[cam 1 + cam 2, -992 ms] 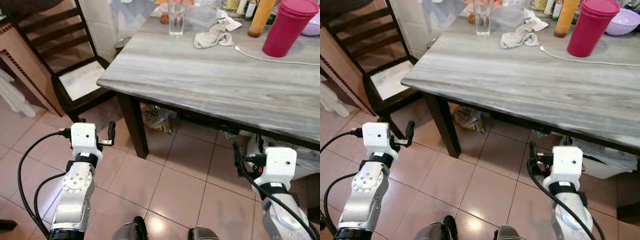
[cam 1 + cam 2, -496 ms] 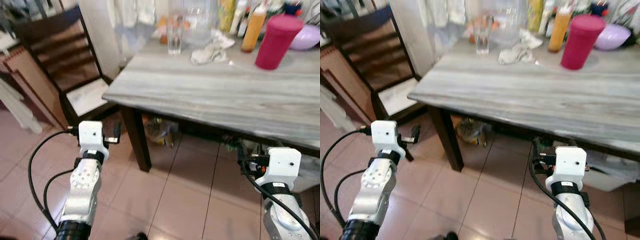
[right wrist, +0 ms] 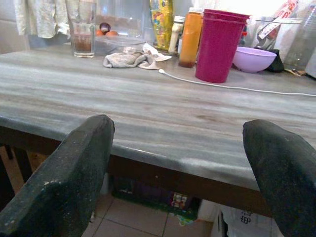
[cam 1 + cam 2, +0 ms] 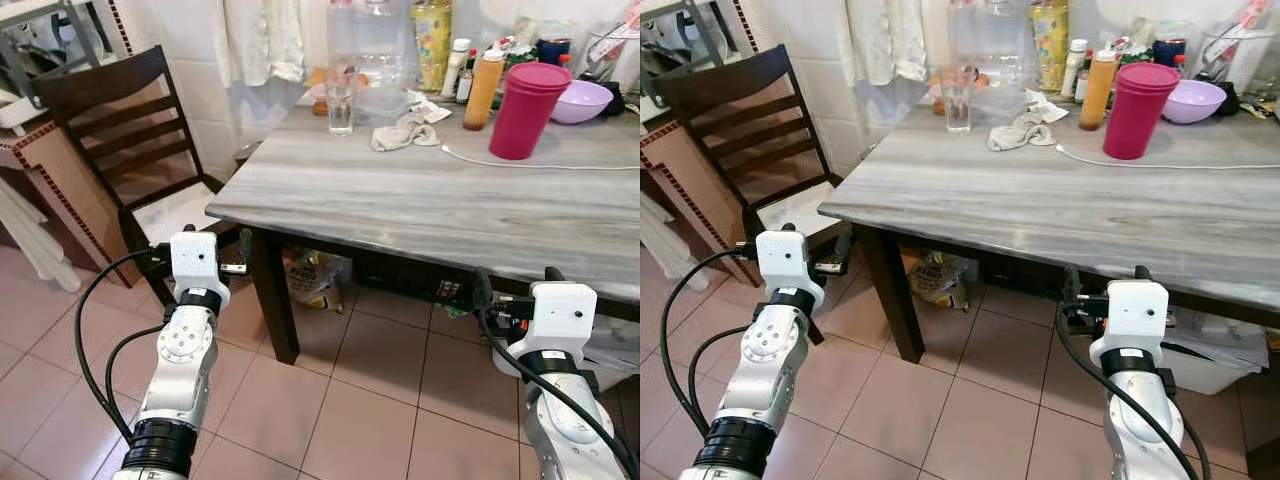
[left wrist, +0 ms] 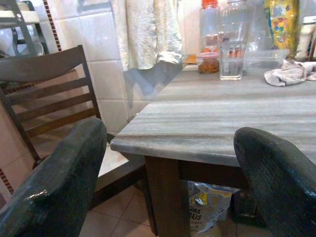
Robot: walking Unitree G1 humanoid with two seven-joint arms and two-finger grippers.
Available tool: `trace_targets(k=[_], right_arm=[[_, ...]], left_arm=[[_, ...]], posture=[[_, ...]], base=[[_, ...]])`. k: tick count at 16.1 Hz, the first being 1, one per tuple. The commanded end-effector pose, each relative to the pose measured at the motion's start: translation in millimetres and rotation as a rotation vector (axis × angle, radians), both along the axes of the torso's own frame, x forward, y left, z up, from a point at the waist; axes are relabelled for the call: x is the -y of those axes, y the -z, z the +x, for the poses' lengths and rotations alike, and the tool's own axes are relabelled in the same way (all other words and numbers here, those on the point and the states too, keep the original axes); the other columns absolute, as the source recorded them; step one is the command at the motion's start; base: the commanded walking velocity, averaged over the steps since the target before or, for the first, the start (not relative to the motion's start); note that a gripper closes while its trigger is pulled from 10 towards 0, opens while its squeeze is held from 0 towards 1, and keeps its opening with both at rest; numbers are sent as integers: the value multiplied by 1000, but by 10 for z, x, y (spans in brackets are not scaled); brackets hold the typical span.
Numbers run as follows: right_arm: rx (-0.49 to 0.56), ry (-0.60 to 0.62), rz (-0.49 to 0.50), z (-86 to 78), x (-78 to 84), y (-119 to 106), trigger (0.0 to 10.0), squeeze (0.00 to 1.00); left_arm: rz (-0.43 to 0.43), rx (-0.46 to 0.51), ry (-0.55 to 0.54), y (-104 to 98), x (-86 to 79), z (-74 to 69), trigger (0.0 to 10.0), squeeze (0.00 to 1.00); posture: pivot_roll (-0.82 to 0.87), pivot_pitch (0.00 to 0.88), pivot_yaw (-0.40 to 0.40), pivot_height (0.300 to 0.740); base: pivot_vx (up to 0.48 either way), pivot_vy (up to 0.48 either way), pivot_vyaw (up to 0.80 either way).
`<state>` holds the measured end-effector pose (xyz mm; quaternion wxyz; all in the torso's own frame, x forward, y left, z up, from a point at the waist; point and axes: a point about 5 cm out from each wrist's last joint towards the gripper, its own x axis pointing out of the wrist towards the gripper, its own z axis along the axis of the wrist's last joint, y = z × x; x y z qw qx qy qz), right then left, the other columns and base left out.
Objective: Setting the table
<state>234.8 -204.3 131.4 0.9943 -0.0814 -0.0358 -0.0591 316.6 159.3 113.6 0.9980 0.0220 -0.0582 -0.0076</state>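
Note:
A grey wood-grain table [image 4: 420, 195] stands before me. At its far side are a drinking glass [image 4: 340, 105], a crumpled grey cloth [image 4: 403, 132], a stack of magenta cups [image 4: 526, 110], a purple bowl [image 4: 581, 100] and an orange bottle [image 4: 484, 76]. My left gripper [image 5: 168, 190] is open and holds nothing, a little higher than the table's near left corner and facing it. My right gripper [image 3: 180, 185] is open too, holds nothing, and sits a little higher than the table's front edge, facing across the top.
A dark wooden chair [image 4: 120, 135] stands left of the table by the tiled wall. A white cable [image 4: 530, 163] runs across the tabletop. Bottles and a clear container [image 4: 385, 95] crowd the back edge. A bag [image 4: 315, 275] and boxes lie under the table.
The head camera has tilted up, so the back of the table and the wall now show. Both arms have come up a little, still open.

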Motion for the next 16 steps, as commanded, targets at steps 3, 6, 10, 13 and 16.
trace_targets(k=[3,6,10,13,16], right_arm=[[-1,-8,21,-56,-88,28,10000,0],[-6,-5,20,-121,-107,33,10000,0],[-7,5,23,-147,-129,30,10000,0],[-11,4,22,-176,-148,25,10000,0],[-16,-2,15,-172,-142,18,10000,0]], left_arm=[[0,40,81,-131,30,34,10000,0],[4,69,165,-249,135,49,10000,0],[0,64,210,-285,207,38,10000,0],[-1,44,228,-264,195,-6,10000,0],[-14,32,222,-245,196,-36,10000,0]], posture=[[-369,59,127,740],[-378,97,146,740],[-375,125,160,740],[-373,153,161,740],[-366,164,152,740]], base=[[0,0,0],[109,0,0],[411,0,0],[386,0,0],[131,0,0]])
